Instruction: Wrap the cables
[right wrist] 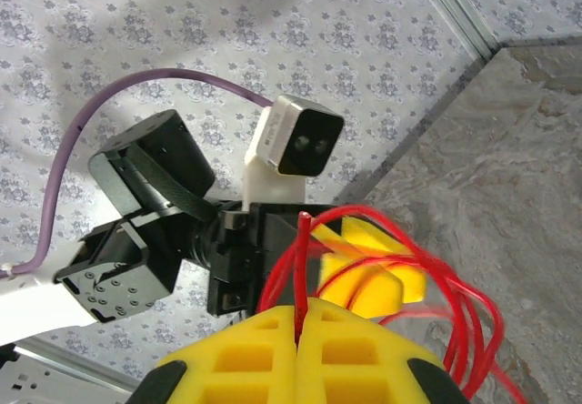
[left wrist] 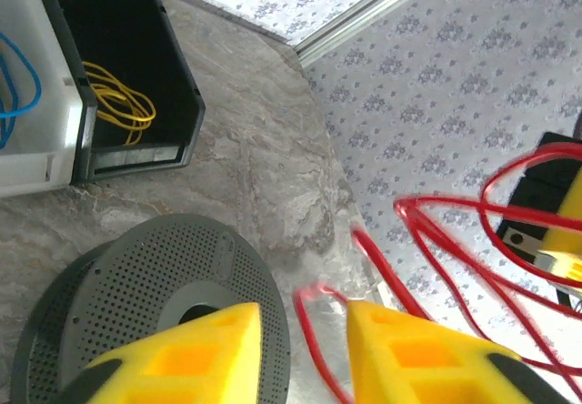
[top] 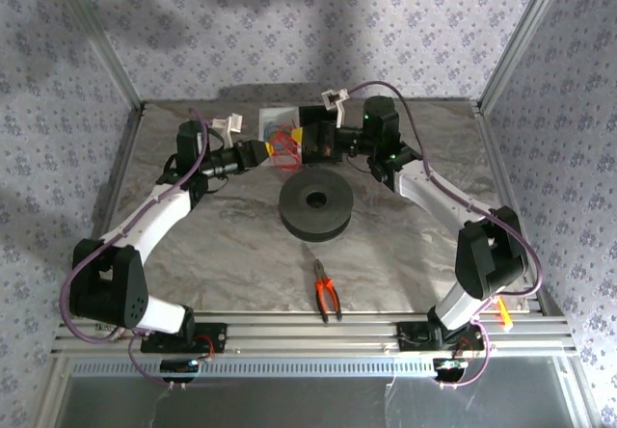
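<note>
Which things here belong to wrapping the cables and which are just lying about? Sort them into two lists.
Belongs to the job:
red cables, pinched in the right gripper
left gripper, open, close by them
black spool, probably what they wind onto

Lying about:
pliers
black bin with yellow wires
white bin with blue wire

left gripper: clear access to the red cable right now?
Likely yes. The left gripper is open with a strand of the red cable between its jaws; the right gripper is shut on that cable.
</note>
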